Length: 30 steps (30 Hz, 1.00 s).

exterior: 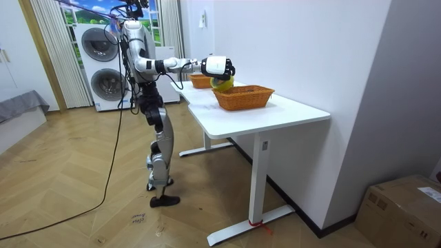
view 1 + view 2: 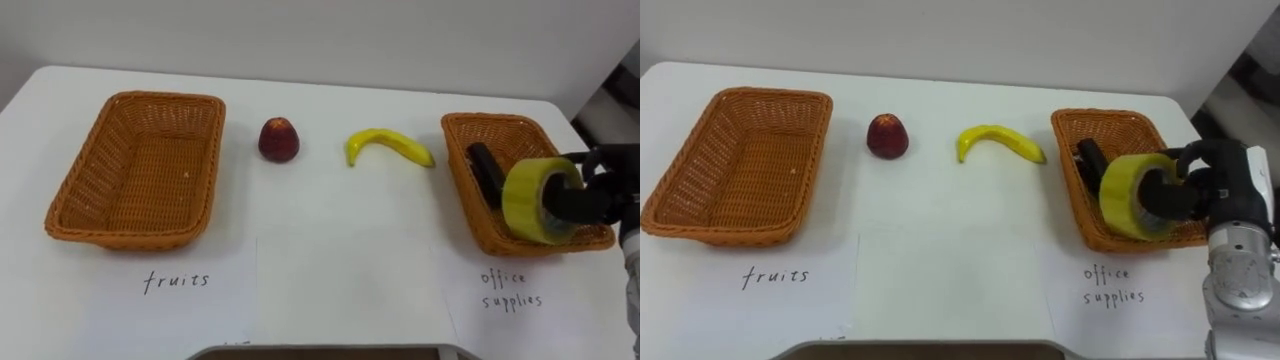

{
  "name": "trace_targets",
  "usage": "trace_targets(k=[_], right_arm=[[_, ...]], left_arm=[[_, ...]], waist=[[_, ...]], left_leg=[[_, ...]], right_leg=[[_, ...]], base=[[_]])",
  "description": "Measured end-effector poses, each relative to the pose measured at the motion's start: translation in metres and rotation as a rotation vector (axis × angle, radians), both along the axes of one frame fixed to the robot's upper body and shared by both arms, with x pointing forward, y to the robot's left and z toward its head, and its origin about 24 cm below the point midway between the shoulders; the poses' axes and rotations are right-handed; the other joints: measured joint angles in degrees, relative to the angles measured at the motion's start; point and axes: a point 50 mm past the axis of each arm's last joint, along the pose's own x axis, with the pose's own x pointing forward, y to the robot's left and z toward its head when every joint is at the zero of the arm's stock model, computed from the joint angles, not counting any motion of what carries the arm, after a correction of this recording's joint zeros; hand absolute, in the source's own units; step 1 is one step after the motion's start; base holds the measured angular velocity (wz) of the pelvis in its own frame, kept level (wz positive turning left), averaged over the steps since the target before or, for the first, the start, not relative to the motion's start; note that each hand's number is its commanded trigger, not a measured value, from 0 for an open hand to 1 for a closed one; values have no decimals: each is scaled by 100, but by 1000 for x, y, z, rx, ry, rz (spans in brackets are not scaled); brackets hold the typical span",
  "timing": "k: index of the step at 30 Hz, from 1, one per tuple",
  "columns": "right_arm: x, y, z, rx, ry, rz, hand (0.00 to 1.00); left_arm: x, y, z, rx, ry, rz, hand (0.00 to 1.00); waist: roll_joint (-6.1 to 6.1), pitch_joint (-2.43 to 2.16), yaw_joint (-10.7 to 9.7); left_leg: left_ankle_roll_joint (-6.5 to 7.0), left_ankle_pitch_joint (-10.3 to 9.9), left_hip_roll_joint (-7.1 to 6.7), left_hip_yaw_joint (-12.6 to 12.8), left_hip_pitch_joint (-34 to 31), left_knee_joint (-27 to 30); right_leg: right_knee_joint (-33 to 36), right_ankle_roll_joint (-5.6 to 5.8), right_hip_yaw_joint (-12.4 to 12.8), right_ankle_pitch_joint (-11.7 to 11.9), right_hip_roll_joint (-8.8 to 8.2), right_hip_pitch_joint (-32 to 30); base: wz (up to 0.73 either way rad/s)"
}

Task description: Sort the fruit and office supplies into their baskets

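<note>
The white table [image 2: 330, 250] spread out ahead of the right hand [image 2: 1200, 190], and far off to that hand's left sat the empty fruit basket [image 2: 700, 160]. Right beneath the hand was the office-supplies basket [image 2: 1110, 115]. The fingers were curled through and around the yellow tape roll [image 2: 1127, 195], which hung over the basket's near half, close to the rim.

That was the worry. Released there, the roll could clip the rim, land on edge and run away across the table, or off the table's side at the hand's right. With fingers through the hole, one might snag on release.

The banana [image 2: 998, 140] and apple [image 2: 887, 136] lay to the hand's left, unsorted. A dark item [image 2: 1090, 160] lay in the basket just beyond the roll, and a drop could knock it.
</note>
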Motion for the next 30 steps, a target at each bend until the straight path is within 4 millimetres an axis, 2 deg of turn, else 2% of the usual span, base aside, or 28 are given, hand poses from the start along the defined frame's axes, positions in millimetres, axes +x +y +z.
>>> trace_targets(k=[3,9,16,30], right_arm=[[0,-1,0,-3,1,0,0],[0,-1,0,-6,3,1,0],[0,-1,0,-6,3,1,0],[0,-1,0,-6,4,4,0]], left_arm=[[0,1,0,2,1,-1,0],[-1,1,0,0,2,1,0],[-1,1,0,0,2,1,0],[-1,0,0,-18,3,-2,0]], waist=[[-5,19,1],[-12,21,5],[38,-1,7],[38,-3,27]], left_leg=[[0,0,0,3,30,-19],[4,-3,-1,17,32,-24],[4,-3,0,25,49,-22],[4,-3,5,73,55,-26]], right_leg=[[-8,3,3,-3,3,16],[-4,3,31,-3,4,13],[8,3,54,-3,8,16],[9,2,104,-2,17,7]], base=[[0],[0],[0],[0]])
